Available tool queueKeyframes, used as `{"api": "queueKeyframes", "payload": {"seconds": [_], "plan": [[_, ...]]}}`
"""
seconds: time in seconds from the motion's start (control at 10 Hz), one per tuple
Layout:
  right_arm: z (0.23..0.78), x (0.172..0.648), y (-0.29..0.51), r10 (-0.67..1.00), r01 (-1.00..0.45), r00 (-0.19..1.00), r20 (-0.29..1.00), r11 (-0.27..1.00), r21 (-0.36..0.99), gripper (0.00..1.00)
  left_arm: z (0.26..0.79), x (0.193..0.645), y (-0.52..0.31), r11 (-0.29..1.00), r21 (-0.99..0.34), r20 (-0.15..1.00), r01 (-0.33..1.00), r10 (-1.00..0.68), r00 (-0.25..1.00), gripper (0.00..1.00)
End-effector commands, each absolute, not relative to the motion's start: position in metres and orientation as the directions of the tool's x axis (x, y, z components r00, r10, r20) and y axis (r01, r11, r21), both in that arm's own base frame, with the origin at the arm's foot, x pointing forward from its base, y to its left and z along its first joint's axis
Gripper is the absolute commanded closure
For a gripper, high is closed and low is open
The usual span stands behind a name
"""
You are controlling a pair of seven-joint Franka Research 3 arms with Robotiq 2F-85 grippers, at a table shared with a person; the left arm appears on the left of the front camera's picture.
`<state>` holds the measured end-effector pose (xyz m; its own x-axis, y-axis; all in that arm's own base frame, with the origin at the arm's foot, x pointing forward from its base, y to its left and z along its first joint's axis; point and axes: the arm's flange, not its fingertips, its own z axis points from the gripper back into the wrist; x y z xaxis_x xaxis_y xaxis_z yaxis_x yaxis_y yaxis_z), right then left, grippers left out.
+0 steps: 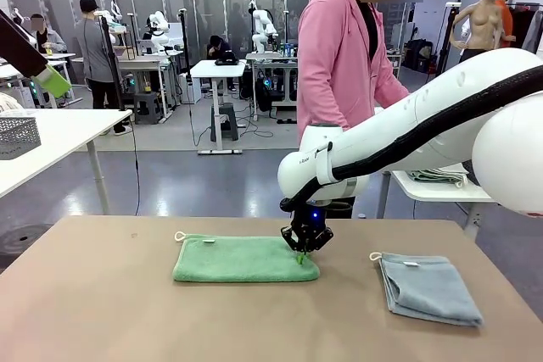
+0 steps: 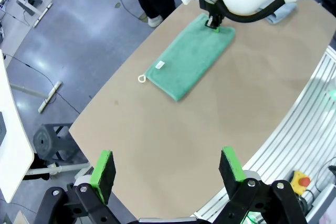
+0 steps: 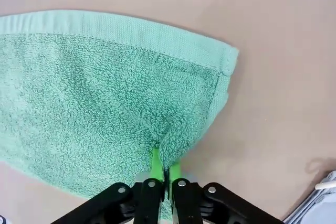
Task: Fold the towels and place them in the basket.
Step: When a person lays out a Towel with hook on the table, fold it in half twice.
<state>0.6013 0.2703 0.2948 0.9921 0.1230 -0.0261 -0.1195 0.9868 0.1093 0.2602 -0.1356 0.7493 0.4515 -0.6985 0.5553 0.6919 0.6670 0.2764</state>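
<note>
Right gripper (image 3: 164, 174), fingers together and clamped on a pinch of the green towel (image 3: 105, 98) at its short edge, the one nearer the table's right side. The green pads (image 3: 155, 166) meet with a raised ridge of pile between them (the cloth puckers upward into the jaws), which suggests a grasp taken so this end can be lifted and carried over the other for a fold. In the front view the same gripper (image 1: 304, 247) stands nearly upright over the towel's right end, its white arm (image 1: 407, 146) reaching in from the right.

The green towel (image 1: 244, 258) lies flat and lengthwise near the middle of the table (image 1: 102, 303), towards the far edge, its white loop (image 1: 180, 236) at the far left corner of the cloth. The blue-grey towel (image 1: 428, 287) rests well apart, near the table's right edge, apparently already folded, its own loop (image 1: 375, 256) at the far left corner.

Left gripper (image 2: 168, 169), fingers wide apart and holding nothing, hangs high above the table's left side, clear of the working area (probably parked so as not to obstruct the fold).

A wire basket (image 1: 19, 136) sits on a white side table (image 1: 76, 125) beyond the left edge, well apart from both towels. A person in a pink top (image 1: 339, 65) stands at the far edge.
</note>
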Motion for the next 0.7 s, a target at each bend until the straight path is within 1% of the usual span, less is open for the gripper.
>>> {"api": "queueKeyframes", "payload": {"seconds": [0.0, 0.3, 0.4, 0.6], "plan": [[0.294, 0.601, 0.27, 0.122, -0.118, 0.992, -0.027, 0.987, 0.108, 1.0, 0.75, 0.26, -0.136, 0.669, 0.271, 0.559, 0.692, -0.695, 0.452, 0.0], [0.294, 0.601, 0.27, 0.122, -0.118, 0.992, -0.027, 0.987, 0.108, 1.0, 0.75, 0.26, -0.136, 0.669, 0.271, 0.559, 0.692, -0.695, 0.452, 0.0], [0.295, 0.601, 0.271, 0.124, -0.121, 0.992, -0.026, 0.987, 0.109, 0.95, 0.75, 0.26, -0.136, 0.669, 0.271, 0.559, 0.692, -0.695, 0.452, 0.0], [0.341, 0.583, 0.24, 0.06, -0.062, 0.998, -0.019, 0.995, -0.074, 0.95, 0.75, 0.26, -0.136, 0.669, 0.271, 0.559, 0.692, -0.695, 0.452, 0.0]]}}
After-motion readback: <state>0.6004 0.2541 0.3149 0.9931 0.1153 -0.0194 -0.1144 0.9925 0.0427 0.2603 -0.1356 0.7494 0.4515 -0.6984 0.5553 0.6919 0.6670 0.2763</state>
